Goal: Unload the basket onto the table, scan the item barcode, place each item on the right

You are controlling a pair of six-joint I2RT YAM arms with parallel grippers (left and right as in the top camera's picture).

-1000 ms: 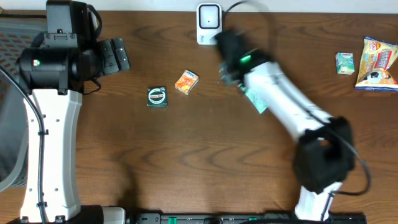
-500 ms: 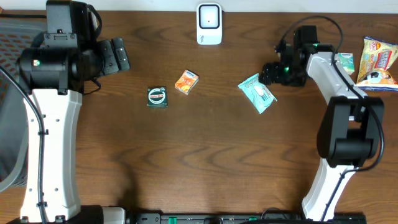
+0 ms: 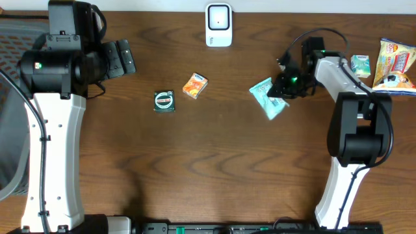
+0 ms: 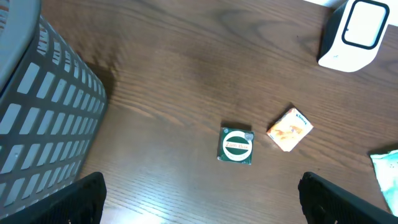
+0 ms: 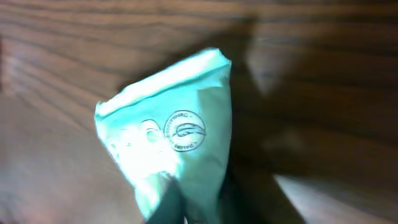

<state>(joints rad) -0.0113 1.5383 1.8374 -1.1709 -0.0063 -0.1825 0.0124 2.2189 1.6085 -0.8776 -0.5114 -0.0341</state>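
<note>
**Jaws pinched on the teal packet**

Right gripper (image 3: 281, 86) is closed down hard, folks, and we have it clamped on one end of the teal packet (image 3: 269, 97). On the wrist camera we watch the wrapper narrow and crumple toward the dark fingers (image 5: 166, 200) at the bottom of the frame. We cannot tell whether the packet is clear of the table (image 3: 214, 162) or resting on it.

Moving outward, the packet sits right of centre, and the white scanner (image 3: 219, 25) stands well apart from it, at the far edge and to its left. Beyond the right arm we spot a small green box (image 3: 360, 65) just beside a snack bag (image 3: 396, 65).

Over on the other side, the left gripper (image 4: 202, 202) hangs with its jaws spread as wide as they go, holding nothing. Below it we see an orange packet (image 4: 290, 129) near a green box with a round label (image 4: 237, 145), and a grey basket (image 4: 43, 124) at the table's left edge.
</note>
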